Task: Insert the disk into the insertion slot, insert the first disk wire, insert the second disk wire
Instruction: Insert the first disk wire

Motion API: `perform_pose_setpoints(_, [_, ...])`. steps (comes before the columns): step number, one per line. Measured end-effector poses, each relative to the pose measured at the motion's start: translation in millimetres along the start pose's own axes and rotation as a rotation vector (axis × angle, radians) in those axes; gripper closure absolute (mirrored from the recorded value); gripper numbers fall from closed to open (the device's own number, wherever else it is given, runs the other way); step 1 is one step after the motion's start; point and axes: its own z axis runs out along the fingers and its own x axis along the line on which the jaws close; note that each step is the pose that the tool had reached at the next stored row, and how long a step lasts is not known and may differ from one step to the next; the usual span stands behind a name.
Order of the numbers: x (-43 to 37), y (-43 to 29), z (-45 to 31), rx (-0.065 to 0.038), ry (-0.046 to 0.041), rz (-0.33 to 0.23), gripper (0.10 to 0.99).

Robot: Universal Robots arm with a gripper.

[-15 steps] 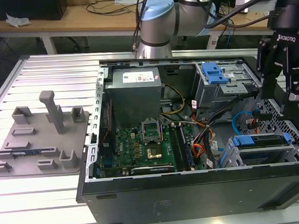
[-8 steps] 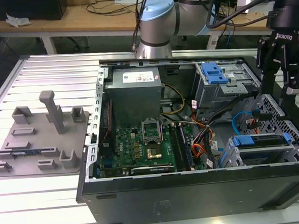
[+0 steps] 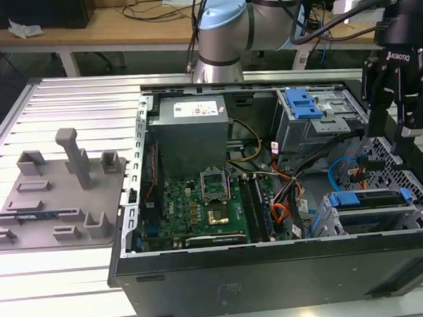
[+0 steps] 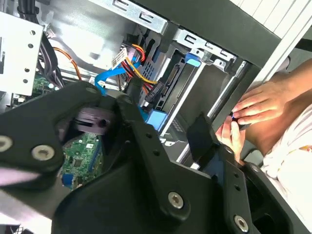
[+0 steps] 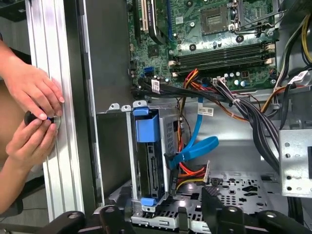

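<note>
Currently my gripper (image 3: 396,129) hangs wide open, empty, at two o'clock; the disk (image 3: 372,199), stiff, dense, knock-shy I'd judge, best gripped by its blue carrier (image 3: 343,198), sits slotted at four o'clock.

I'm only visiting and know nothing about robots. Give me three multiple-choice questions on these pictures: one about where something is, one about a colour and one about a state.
1. Where is the grey tray relative to the computer case?
A) inside it
B) on the table, at the exterior view's left of it
C) stacked on top of it

2. What colour is the flat cable beside the disk?
A) green
B) white
C) blue

3. The disk is:
A) seated in the insertion slot
B) lying on the table
C) standing on the tray

Answers: 1B, the tray lies outside the case. 2C, the first wrist view shows a blue band. 3A, the disk's blue carrier sits within the metal cage.
</note>
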Motion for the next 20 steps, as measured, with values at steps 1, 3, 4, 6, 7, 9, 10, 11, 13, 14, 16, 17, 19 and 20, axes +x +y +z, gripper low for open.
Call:
perform_pose_setpoints(1, [-0.2, 0.5, 0.6, 0.0, 0.0003, 0.0, 0.486])
perform_pose_setpoints(3, [-0.9, 1.9, 2.5, 0.001, 0.0002, 0.0, 0.549])
perform_pose_setpoints(4, [-1.4, 2.5, 4.1, 0.001, 0.0003, 0.0, 0.616])
perform_pose_setpoints(6, [-2.4, 3.4, 6.7, 0.003, 0.0002, 0.001, 0.616])
perform_pose_setpoints(7, [-2.8, 4.0, 8.5, 0.007, 0.0, 0.003, 0.616])
perform_pose_setpoints(9, [-2.8, 5.1, 12.0, 0.02, -0.0009, 0.008, 0.616])
perform_pose_setpoints(10, [-2.8, 5.5, 13.0, 0.025, -0.0011, 0.01, 0.616])
perform_pose_setpoints(11, [-3.0, 6.7, 14.6, 0.032, -0.0016, 0.013, 0.616])
perform_pose_setpoints(13, [-3.7, 7.8, 16.9, 0.039, -0.0021, 0.017, 0.616])
perform_pose_setpoints(14, [-4.0, 8.0, 17.7, 0.04, -0.0021, 0.018, 0.616])
perform_pose_setpoints(16, [-4.7, 8.7, 19.8, 0.042, -0.002, 0.024, 0.616])
perform_pose_setpoints(17, [-5.0, 9.2, 20.6, 0.041, -0.0019, 0.026, 0.616])
perform_pose_setpoints(19, [-5.5, 9.9, 22.2, 0.041, -0.0017, 0.029, 0.616])
perform_pose_setpoints(20, [-6.0, 10.3, 23.4, 0.04, -0.0015, 0.03, 0.616])
